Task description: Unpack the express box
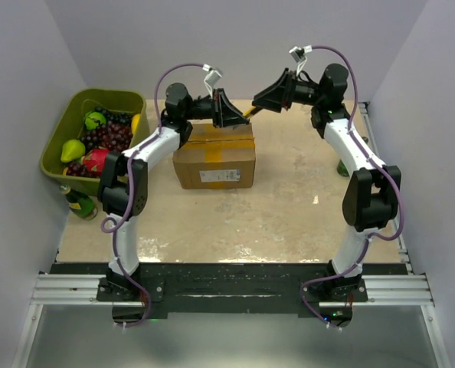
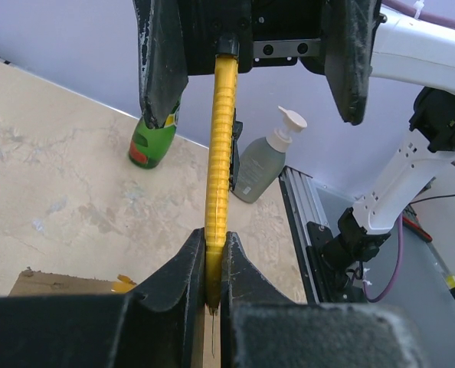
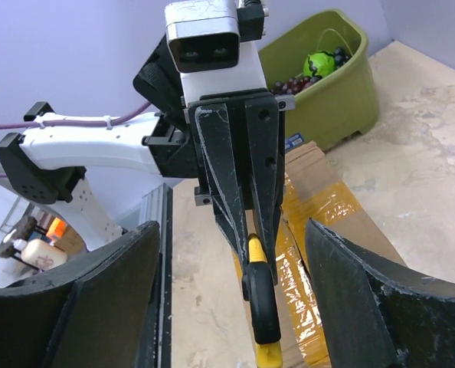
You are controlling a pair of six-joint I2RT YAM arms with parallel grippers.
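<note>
Your left gripper's fingers are clamped together on a yellow ribbed plastic cutter handle, above the far edge of the brown taped cardboard express box. Your right gripper's fingers stand wide apart, flanking that handle's other end. The box sits left of centre on the tan table, right of an olive-green plastic fruit bin.
</note>
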